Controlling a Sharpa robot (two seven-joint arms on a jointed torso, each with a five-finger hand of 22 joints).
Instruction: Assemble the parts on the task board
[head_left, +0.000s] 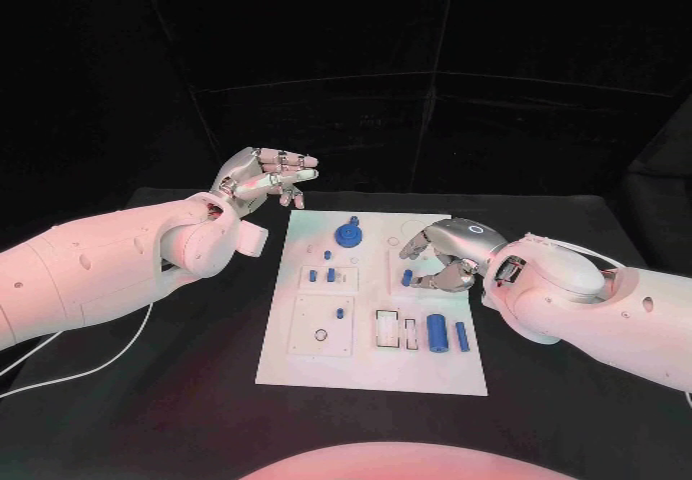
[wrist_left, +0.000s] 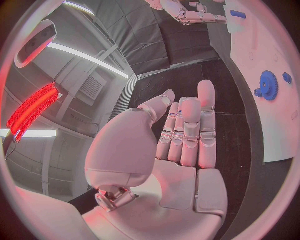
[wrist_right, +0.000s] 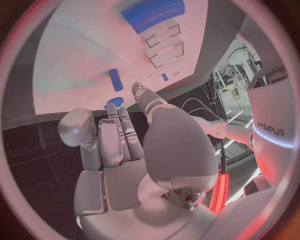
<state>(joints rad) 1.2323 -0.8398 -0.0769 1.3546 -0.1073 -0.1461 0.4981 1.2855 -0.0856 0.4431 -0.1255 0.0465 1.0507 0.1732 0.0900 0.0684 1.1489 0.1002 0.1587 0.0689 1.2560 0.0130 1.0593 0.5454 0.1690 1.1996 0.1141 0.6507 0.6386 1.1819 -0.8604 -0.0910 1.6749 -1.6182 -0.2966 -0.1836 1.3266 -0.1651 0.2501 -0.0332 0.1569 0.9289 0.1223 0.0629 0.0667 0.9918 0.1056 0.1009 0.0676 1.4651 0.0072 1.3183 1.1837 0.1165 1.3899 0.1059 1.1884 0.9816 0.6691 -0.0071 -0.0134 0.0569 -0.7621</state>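
The white task board lies in the middle of the table. A blue gear sits near its far edge, with small blue pegs below it and blue cylinders at the near right. My right hand hovers low over the board's right middle, fingers curled down. Its fingertips are above a small blue part; nothing is pinched. My left hand is raised off the board's far left corner, fingers extended, holding nothing.
Black-outlined rectangles mark the board's near middle. A white cable trails over the black table under my left arm. Bare black table surrounds the board on both sides.
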